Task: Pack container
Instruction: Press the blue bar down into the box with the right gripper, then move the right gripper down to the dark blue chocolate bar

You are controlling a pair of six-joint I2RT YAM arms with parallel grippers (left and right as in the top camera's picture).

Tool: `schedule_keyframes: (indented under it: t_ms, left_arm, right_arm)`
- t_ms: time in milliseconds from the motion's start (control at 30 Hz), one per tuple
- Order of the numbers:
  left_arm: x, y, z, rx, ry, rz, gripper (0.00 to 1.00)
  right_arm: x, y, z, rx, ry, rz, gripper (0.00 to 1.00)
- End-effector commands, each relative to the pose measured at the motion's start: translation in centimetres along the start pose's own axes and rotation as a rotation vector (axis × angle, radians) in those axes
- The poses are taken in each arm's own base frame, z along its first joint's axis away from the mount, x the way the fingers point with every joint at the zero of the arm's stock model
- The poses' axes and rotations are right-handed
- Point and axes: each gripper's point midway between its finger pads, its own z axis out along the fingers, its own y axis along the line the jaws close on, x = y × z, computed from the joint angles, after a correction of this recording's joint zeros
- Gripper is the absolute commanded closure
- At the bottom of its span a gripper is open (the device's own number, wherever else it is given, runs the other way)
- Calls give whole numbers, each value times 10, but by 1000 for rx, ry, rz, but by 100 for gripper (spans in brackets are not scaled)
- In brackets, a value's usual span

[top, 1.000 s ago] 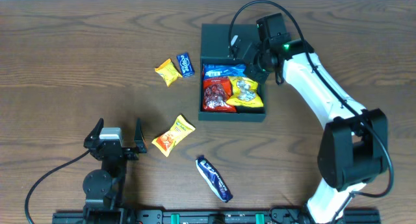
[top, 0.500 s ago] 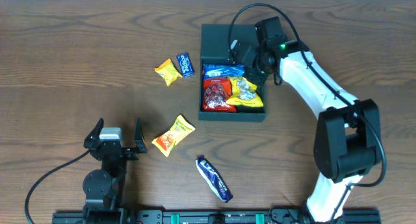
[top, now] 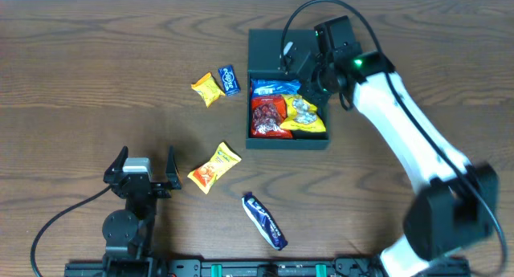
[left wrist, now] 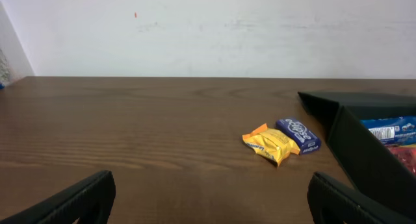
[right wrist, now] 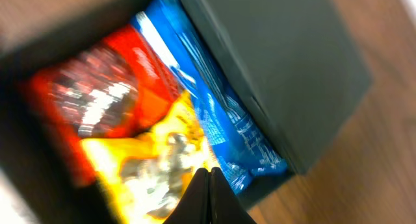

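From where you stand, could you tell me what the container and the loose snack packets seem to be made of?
Container: probably cardboard or plastic; flat, matte dark teal, no sheen. Orange-yellow packet and blue bar wrapper: thin plastic film, seemingly; shiny, crinkled printed surfaces.

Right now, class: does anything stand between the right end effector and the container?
Nothing visible does. The shut right end effector hangs directly over the open container, above its blue packet and yellow packet.
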Motion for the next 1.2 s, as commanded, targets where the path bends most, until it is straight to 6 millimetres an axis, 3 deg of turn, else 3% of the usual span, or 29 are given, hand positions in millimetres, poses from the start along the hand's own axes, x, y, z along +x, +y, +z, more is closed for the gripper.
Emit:
schedule_keyframes:
  t_ms: [0,167,200,233,333,367,400,467,633,700,767,800,900,1067,1167]
  left_arm:
    - [19,3,0,-15,63,-9,5]
    - [19,3,0,-15,63,-9,5]
    - [19,3,0,-15,63,-9,5]
    - [19,3,0,-15,63,-9,5]
    - [19,3,0,-15,63,-9,5]
    - [19,3,0,-15,63,-9,5]
    - [19,3,0,-15,63,-9,5]
    - [19,3,0,-15,63,-9,5]
    - [19,3,0,-15,63,-9,5]
    - [19,3,0,-15,63,-9,5]
    - [19,3,0,-15,63,-9,5]
    - [19,3,0,-15,63,-9,5]
    - [19,3,0,-15,63,-9,5]
    - [19,3,0,-15,63,-9,5]
    - [19,3,0,-15,63,-9,5]
  right_arm:
    - [-16,15,-35,15,-58,146,97]
    - [-8,20,-56,105,-12,431,97]
    - [-4,20,-59,133,5,483,93]
    - [0,21,-62,151,20,508,75]
    - [5,31,-75,166,38,490,53]
    - [6,38,-81,159,36,478,38]
    - [7,42,-85,156,34,471,33]
    - [12,52,-93,148,28,456,1]
    - [49,82,-99,100,18,449,2]
    - [66,103,-95,33,13,449,4]
    - [81,122,-87,-27,20,441,20]
    - [88,134,-79,-58,28,419,20]
    - [95,164,-54,-108,35,341,25]
    - [88,212,-15,-185,16,144,23]
    - [89,229,2,-219,54,106,27]
